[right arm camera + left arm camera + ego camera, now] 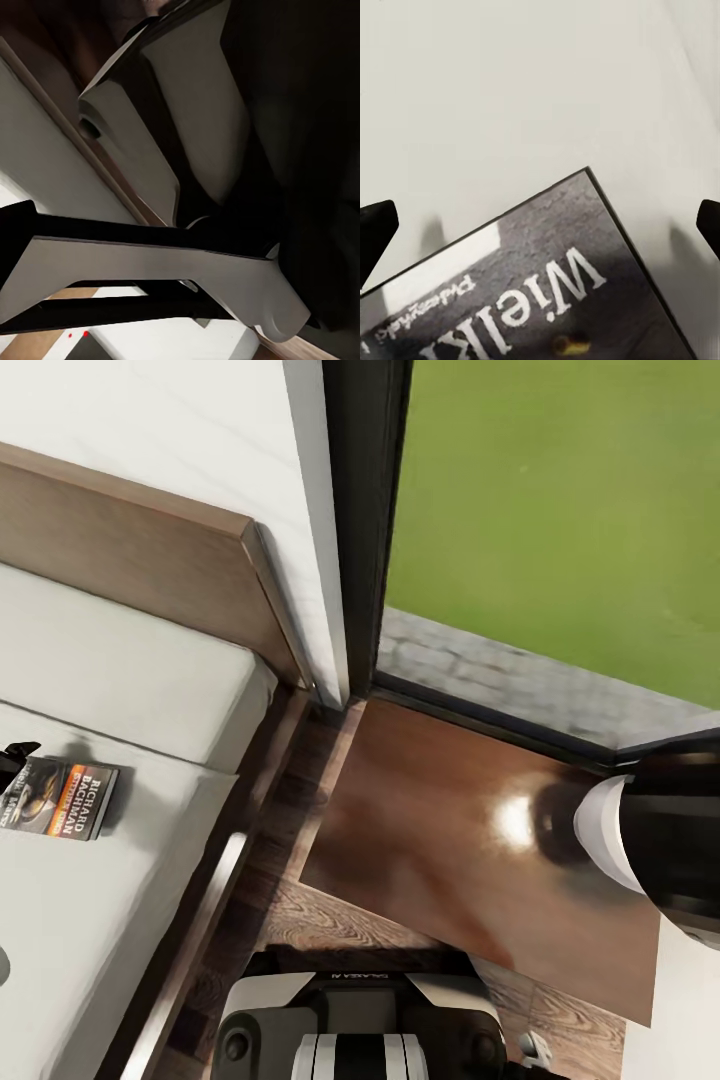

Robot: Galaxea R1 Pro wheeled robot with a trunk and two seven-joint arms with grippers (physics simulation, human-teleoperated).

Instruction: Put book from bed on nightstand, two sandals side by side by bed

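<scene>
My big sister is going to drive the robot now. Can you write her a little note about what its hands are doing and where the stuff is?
Left gripper: open, fingertips spread either side of the book, holding nothing.
Right gripper: can't tell its state from the right wrist view.
The thin grey paperback book with the orange band lies flat on the off-white mattress of the dark wooden bed.
The glossy dark-brown nightstand stands beside the bed, under the window.
Done: nothing yet.
Left: grasp the book, set it on the nightstand, then line up both sandals beside the bed.
</scene>
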